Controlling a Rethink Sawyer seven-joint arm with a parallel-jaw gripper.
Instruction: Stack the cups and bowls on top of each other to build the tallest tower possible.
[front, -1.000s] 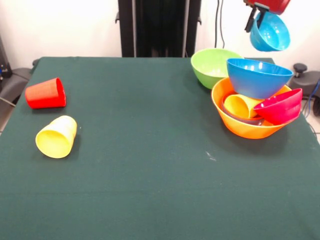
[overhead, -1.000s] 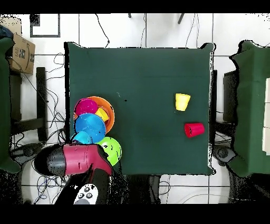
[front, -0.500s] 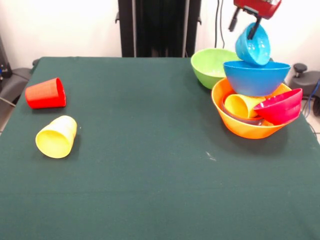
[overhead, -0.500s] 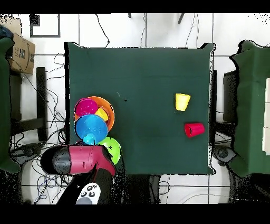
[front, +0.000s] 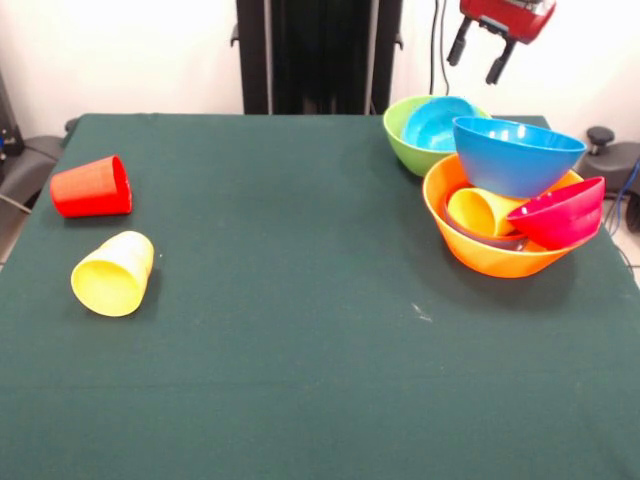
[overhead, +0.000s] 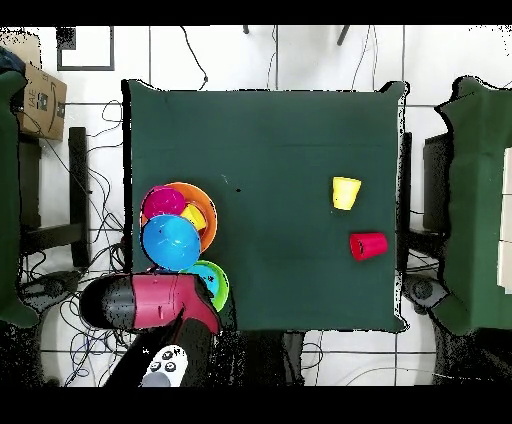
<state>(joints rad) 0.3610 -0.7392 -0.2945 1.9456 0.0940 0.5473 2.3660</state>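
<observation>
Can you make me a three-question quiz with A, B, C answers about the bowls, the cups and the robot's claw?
1. Where is the light-blue bowl?
A. in the green bowl
B. in the gripper
C. beside the red cup

2. How many cups lie alone on the cloth, away from the bowls?
A. one
B. two
C. four

3. The gripper is
A. shut on a bowl
B. shut on a cup
C. open and empty

Answers: 1 A, it sits tilted inside the green bowl. 2 B, the red cup and a yellow cup lie on their sides. 3 C, its fingers hang apart above the bowls with nothing between them.
</observation>
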